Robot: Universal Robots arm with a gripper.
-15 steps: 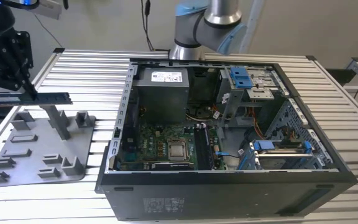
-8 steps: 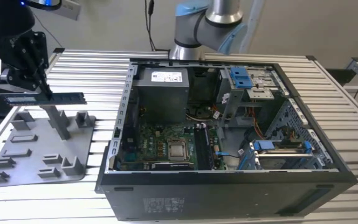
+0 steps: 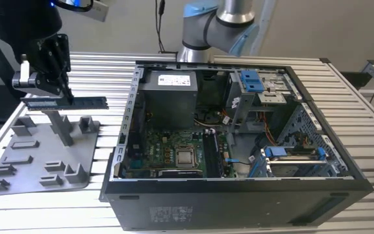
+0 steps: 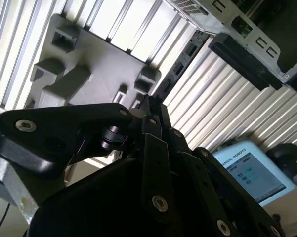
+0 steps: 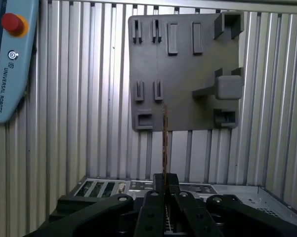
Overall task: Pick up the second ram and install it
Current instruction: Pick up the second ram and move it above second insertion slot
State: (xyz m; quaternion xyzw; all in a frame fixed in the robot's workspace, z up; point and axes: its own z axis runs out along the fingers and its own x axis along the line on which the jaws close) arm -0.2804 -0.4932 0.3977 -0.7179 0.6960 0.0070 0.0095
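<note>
Black sheet-metal computer case [image 3: 239, 207], open-sided, on ribbed aluminium worktop [image 3: 356, 112]. At the exterior view's left, black tool [image 3: 54, 99] clamped on flat second ram [image 3: 86, 102], level over grey plastic post [image 3: 58, 124]. Edge-on, a thin strip, in first wrist view.

The gripper [image 3: 57, 96] clamped the middle of the second ram [image 3: 86, 103], which lay level just over the grey upright post [image 3: 58, 124] on the grey fixture plate [image 3: 41, 163]. To the exterior view's right stood the open computer case [image 3: 239, 207], its motherboard [image 3: 167, 146] exposed.
</note>
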